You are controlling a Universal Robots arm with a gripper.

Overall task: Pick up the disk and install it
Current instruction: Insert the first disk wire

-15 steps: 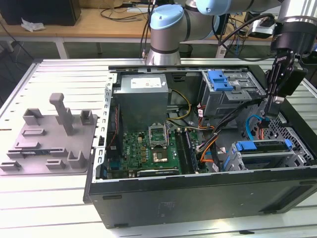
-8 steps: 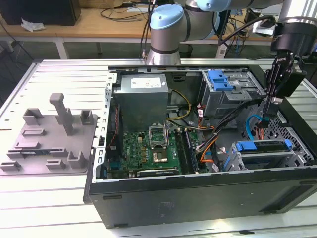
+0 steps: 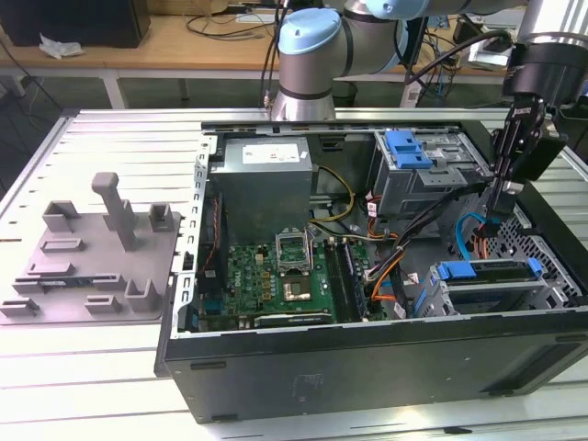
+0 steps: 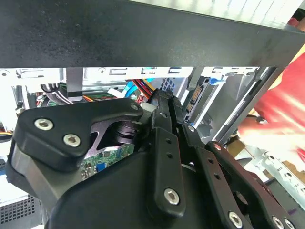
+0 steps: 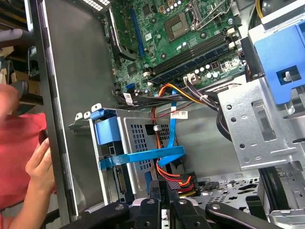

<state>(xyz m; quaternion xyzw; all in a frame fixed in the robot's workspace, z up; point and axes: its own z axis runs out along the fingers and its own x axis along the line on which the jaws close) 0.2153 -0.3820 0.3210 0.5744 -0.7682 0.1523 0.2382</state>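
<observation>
An open computer case [image 3: 367,367] lies on the slatted metal worktop [image 3: 110,138], with a grey moulded fixture [image 3: 92,248] beside it on the exterior view's left. The arm reaches down into the case at the exterior view's right end, and the gripper [image 3: 493,220] hangs between the upper drive cage with its blue latch piece [image 3: 409,149] and the lower drive cage [image 3: 478,294]. In both wrist views the jaws are drawn together at the tips [image 5: 162,188]; I cannot tell whether they pinch anything. The disk [image 3: 491,269] sits in the lower drive cage at the near right corner of the case, its blue rail ends showing, just below and near the gripper. A blue flat cable [image 5: 162,155] runs across that cage, and a bundle of red, orange and black wires [image 5: 177,179] ends close to the jaws. The motherboard [image 3: 276,276] lies mid-case, and the grey power-supply box [image 3: 266,175] is farther back. A person in a red shirt is beyond the case wall.
</observation>
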